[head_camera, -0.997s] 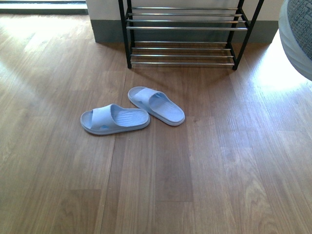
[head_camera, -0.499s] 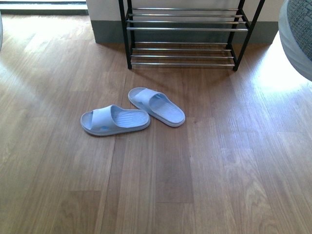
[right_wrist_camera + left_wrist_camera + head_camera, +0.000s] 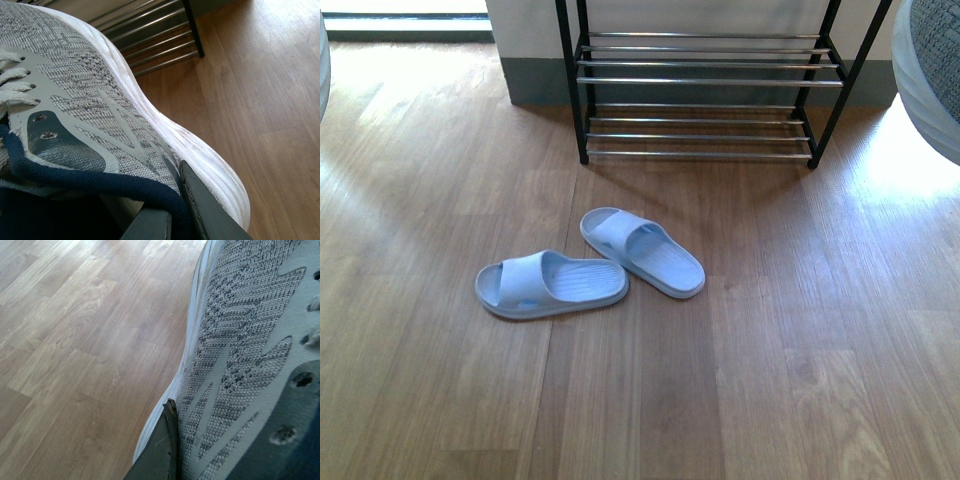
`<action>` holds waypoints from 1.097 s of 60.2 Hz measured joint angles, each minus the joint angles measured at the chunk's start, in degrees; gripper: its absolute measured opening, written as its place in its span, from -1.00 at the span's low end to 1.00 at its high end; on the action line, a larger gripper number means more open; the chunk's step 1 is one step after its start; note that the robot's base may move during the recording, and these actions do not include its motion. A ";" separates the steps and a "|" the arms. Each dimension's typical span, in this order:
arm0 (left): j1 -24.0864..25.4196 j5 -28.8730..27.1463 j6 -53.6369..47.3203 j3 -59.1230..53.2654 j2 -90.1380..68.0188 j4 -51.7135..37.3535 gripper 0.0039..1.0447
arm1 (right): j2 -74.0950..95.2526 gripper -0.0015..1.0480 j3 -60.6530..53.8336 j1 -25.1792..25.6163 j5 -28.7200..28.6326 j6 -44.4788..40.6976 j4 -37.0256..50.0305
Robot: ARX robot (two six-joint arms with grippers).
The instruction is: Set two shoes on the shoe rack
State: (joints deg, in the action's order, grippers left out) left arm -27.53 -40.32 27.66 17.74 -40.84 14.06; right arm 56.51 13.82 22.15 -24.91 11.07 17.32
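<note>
My right gripper [image 3: 172, 212] is shut on a grey sneaker [image 3: 90, 85], clamping its dark collar and side above the white sole; that sneaker shows at the front view's right edge [image 3: 932, 70]. My left gripper [image 3: 175, 432] is shut on the other grey sneaker [image 3: 240, 340]; one dark finger [image 3: 162, 450] presses against its knit side and the other finger is hidden. A pale sliver of it shows at the front view's left edge [image 3: 323, 70]. The shoe rack [image 3: 700, 80] stands against the far wall, its chrome shelves bare. It also shows in the right wrist view [image 3: 150, 35].
Two pale blue slides [image 3: 550, 285] [image 3: 645, 250] lie on the wooden floor [image 3: 770, 380] in front of the rack, toes angled apart. A grey skirting runs along the wall behind the rack [image 3: 530, 80].
In the front view the rack and slides have shifted lower and look slightly larger. A sliver of the left sneaker has come in at the left edge. Both grips are unchanged.
</note>
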 joint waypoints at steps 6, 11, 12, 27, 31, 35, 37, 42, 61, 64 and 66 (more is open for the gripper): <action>0.00 0.00 0.00 0.00 0.00 0.00 -0.97 | 0.00 -0.97 0.00 0.00 0.02 0.00 0.00; 0.00 -0.02 0.00 0.00 0.00 0.00 -0.97 | 0.00 -0.97 0.00 0.00 0.02 0.00 0.00; 0.00 -0.02 0.00 0.00 0.00 0.00 -0.97 | 0.02 -0.97 0.00 0.00 0.00 0.00 0.00; 0.00 -0.17 0.00 0.00 0.00 0.00 -0.97 | 0.02 -0.97 0.00 -0.02 -0.02 0.00 0.00; 0.00 -0.28 -0.02 0.00 0.00 0.04 -0.97 | -0.02 -0.97 0.00 -0.09 -0.37 -0.09 0.00; 0.00 -0.22 0.00 0.00 0.02 0.04 -0.97 | 0.00 -0.97 -0.02 -0.09 -0.48 -0.09 0.00; 0.00 -0.22 0.00 0.00 0.02 0.04 -0.97 | 0.00 -0.97 -0.02 -0.09 -0.35 -0.11 0.00; 0.00 0.00 -0.02 0.00 -0.02 0.04 -0.97 | 0.00 -0.97 -0.02 -0.07 -0.09 -0.11 0.00; -0.15 0.00 -0.04 0.00 0.00 0.07 -0.97 | 0.00 -0.97 -0.04 0.00 0.04 -0.11 0.00; -0.15 0.04 -0.04 0.00 0.02 0.07 -0.97 | 0.00 -0.97 -0.04 0.00 0.04 -0.11 0.00; -0.15 0.04 -0.04 0.00 0.02 0.07 -0.97 | 0.00 -0.97 -0.04 0.00 0.07 -0.11 0.00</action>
State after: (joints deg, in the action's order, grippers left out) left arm -27.68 -40.27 27.62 17.74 -40.82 14.13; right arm 56.51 13.78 22.15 -24.84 10.96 17.32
